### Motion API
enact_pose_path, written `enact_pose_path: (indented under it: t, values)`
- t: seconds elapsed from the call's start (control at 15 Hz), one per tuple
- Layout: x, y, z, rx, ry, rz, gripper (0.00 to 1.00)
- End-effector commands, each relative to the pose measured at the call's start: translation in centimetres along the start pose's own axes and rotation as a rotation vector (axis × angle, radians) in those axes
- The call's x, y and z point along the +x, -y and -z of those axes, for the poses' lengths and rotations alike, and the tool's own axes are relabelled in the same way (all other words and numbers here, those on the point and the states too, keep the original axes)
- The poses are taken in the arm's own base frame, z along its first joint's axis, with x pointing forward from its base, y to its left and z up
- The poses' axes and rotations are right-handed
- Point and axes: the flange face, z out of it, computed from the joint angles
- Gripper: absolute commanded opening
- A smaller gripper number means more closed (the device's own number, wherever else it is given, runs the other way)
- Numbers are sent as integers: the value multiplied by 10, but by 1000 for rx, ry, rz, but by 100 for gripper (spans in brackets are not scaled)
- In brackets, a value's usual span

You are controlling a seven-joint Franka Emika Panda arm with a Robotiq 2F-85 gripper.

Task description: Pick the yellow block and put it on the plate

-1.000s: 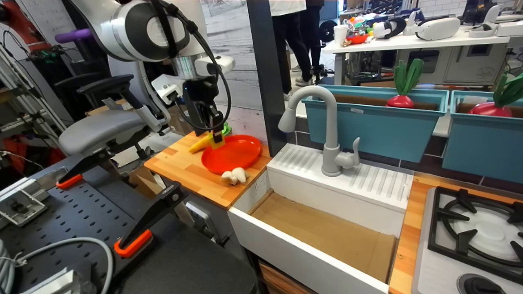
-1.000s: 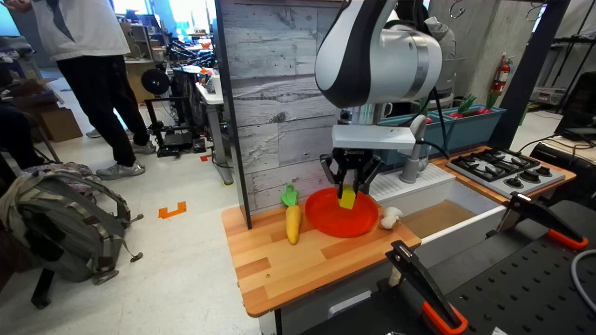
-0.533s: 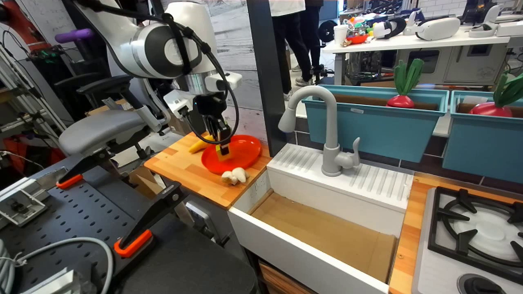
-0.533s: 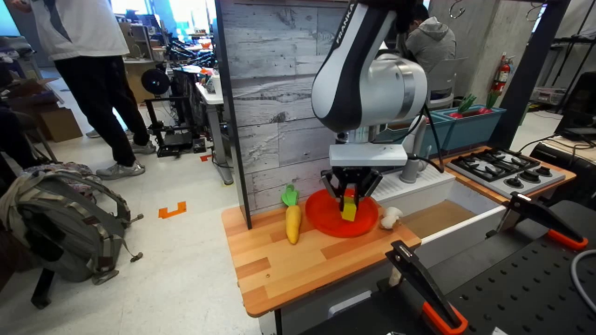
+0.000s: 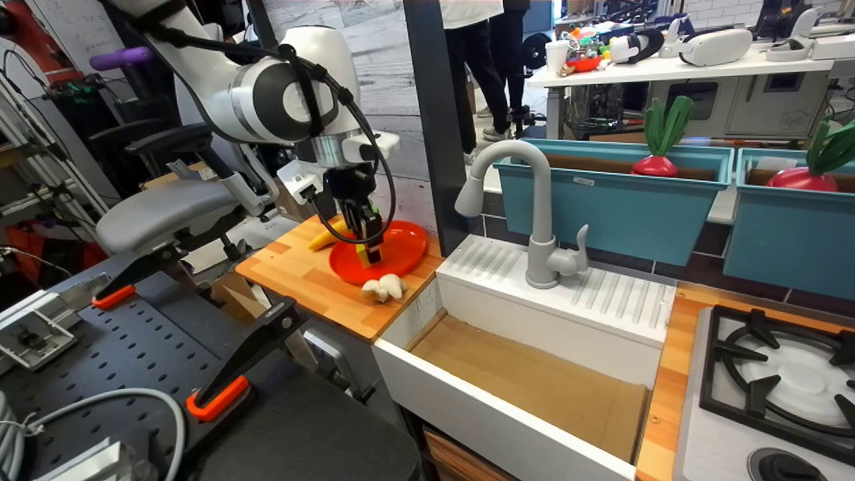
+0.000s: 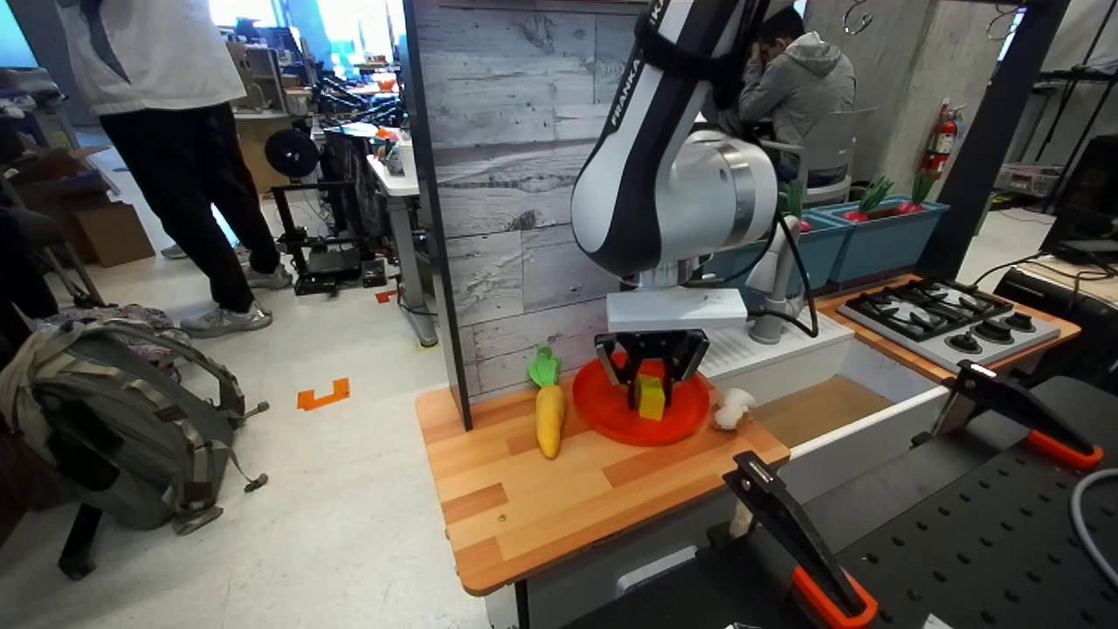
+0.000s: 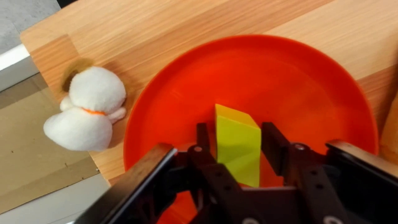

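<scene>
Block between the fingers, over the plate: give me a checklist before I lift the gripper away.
1. Block over the plate, inside its rim: ok.
2. Gripper open: ok, a gap shows beside the finger at left in the wrist view.
3. Finger at right clear of the block: cannot tell.
4. Block resting on the plate: ok, judging by both exterior views.
5. Toy off the plate: ok.
6. Carrot off the plate: ok.
</scene>
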Motion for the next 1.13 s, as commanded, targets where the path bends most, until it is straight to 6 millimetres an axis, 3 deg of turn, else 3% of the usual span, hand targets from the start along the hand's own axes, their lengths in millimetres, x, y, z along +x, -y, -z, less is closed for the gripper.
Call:
enact_pose_path:
  t: [0.0, 0.2, 0.47, 0.87, 0.93, 1.07]
  values:
    - [8, 6, -1, -21, 18, -12, 78]
    - [10, 7, 2, -16, 26, -11, 99]
    - [1, 6, 20, 20, 42, -16, 100]
    - [-38, 6, 72, 106, 73, 27, 100]
    - [-22, 16, 48, 64, 54, 19, 100]
    - [-24, 16, 57, 71, 49, 20, 100]
